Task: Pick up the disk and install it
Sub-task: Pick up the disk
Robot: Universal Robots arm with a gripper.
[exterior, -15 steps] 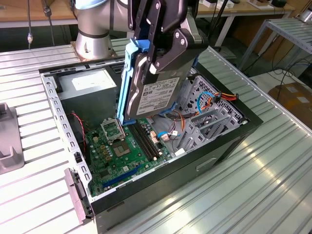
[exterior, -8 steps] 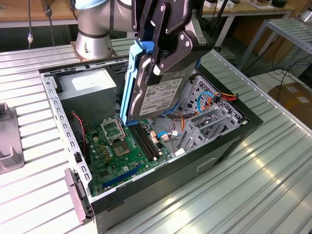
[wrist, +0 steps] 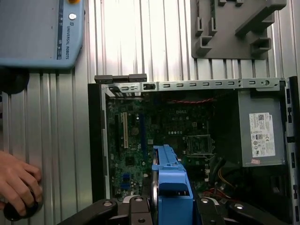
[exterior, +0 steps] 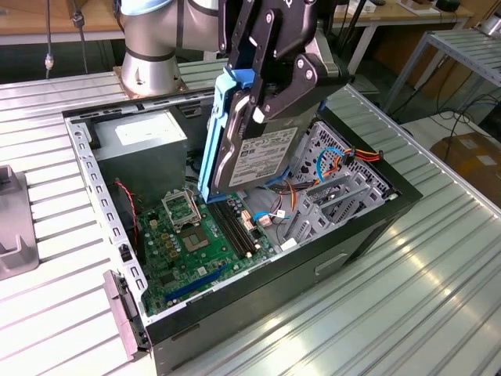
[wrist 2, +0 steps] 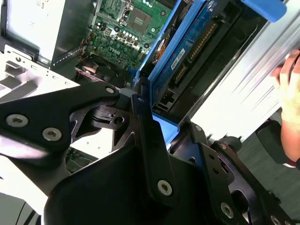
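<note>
The disk point(exterior: 266, 157) is a grey-metal drive with a white label and blue side rails. It hangs on edge, tilted, above the open computer case point(exterior: 368, 227), over the gap between the motherboard point(exterior: 196, 243) and the metal drive cage point(exterior: 337, 188). My gripper point(exterior: 260, 106) is shut on its upper part, with black fingers on both flat faces. In the second wrist view the disk point(wrist 2: 192, 42) runs edge-on away from the fingers point(wrist 2: 146, 136). In the first wrist view its blue rail point(wrist: 171, 180) rises between the gripper's point(wrist: 169, 208) black links, above the motherboard point(wrist: 140, 136).
A grey power-supply box point(exterior: 145, 145) fills the case's far corner. Orange and blue cables point(exterior: 344, 160) lie by the cage. A grey fixture point(wrist: 234, 26) sits on the ribbed table beside the case. A pendant point(wrist: 42, 33) and a person's hand point(wrist: 16, 183) are close by.
</note>
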